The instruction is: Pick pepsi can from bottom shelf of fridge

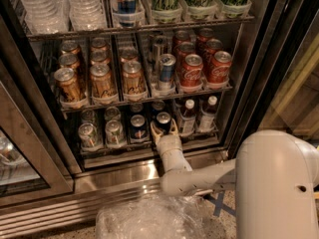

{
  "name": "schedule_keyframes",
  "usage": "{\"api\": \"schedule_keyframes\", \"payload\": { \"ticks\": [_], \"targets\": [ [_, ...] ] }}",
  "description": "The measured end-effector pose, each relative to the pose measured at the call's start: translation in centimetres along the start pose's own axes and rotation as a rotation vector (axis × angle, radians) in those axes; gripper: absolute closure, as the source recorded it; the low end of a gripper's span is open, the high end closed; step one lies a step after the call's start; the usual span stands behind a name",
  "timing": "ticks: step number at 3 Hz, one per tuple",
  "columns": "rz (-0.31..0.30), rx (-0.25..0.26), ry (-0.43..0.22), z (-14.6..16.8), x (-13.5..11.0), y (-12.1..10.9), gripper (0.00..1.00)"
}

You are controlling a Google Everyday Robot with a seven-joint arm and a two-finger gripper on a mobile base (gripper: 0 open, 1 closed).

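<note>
The fridge (251, 78) stands open in front of me. On its bottom shelf (124, 147) two dark-blue pepsi cans stand side by side, one on the left (138, 126) and one on the right (163, 118). My gripper (164, 127) reaches in from below at the shelf's front rail. It is open, with one finger on each side of the lower part of the right pepsi can. My white arm (199, 178) runs back to the lower right.
Silver-grey cans (89, 134) stand left of the pepsi cans and two white-capped bottles (187, 116) stand right. Gold cans (102, 81), a slim blue-silver can (166, 69) and red cans (191, 71) fill the rack above. Crumpled clear plastic (144, 218) lies on the floor. The glass door (20, 153) is at left.
</note>
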State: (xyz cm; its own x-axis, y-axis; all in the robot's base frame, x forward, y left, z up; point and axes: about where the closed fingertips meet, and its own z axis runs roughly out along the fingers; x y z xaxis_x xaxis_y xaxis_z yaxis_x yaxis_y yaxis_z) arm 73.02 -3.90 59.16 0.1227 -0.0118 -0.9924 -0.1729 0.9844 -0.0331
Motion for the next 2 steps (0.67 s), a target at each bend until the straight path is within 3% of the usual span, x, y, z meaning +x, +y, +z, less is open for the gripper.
{"api": "schedule_keyframes", "payload": {
  "ticks": [2],
  "targets": [
    [0.0, -0.004, -0.024, 0.0, -1.2, 0.0, 1.0]
  ]
}}
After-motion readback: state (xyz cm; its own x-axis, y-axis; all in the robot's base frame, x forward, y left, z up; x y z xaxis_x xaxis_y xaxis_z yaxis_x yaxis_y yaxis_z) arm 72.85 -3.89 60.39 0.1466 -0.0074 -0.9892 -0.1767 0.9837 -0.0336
